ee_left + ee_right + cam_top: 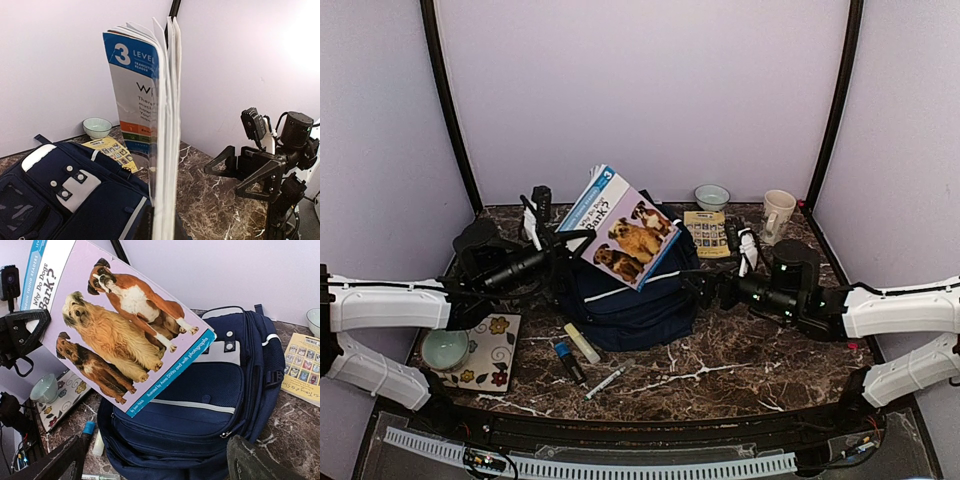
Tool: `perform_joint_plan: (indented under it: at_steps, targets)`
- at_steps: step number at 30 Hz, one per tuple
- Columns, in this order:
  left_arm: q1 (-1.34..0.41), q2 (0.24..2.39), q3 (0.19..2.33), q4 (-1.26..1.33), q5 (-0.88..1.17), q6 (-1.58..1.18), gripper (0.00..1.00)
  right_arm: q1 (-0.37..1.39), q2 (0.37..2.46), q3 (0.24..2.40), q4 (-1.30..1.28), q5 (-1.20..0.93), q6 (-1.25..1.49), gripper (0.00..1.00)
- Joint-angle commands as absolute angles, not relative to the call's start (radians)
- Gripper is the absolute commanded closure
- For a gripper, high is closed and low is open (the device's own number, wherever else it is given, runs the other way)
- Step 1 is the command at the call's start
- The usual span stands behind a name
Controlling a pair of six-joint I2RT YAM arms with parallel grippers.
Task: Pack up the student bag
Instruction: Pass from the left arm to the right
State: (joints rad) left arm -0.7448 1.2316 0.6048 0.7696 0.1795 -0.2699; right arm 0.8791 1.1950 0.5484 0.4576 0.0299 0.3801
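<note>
Student bag (630, 300) lies at the middle of the desk (750, 370), front pocket up; left gripper (570, 243) is clamped on the dog book (625, 228), holding it tilted over the bag's back half; right gripper (705, 288) stands wide beside the bag's right side. Best, I judge, to let the right jaws spread the main opening, then lower the book edge-first; whether that zip is undone I cannot tell.
</note>
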Motion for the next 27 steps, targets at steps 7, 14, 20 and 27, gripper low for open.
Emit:
perform_joint_plan:
  at_steps: [7,14,20,27]
  targets:
    - [-0.701,1.217,0.621,0.993,0.379,-0.431,1.00,0.851,1.217,0.526,0.623,-0.173,0.410,0.00]
    - [-0.701,1.246,0.646,1.069,0.474,-0.479,1.00,0.851,1.237,0.507,0.722,-0.261,0.434,0.00]
    - [-0.701,1.267,0.676,1.104,0.515,-0.519,1.00,0.851,1.250,0.498,0.778,-0.310,0.454,0.01]
    - [-0.701,1.319,0.764,1.038,0.563,-0.544,1.00,0.852,1.249,0.501,0.834,-0.346,0.463,0.01]
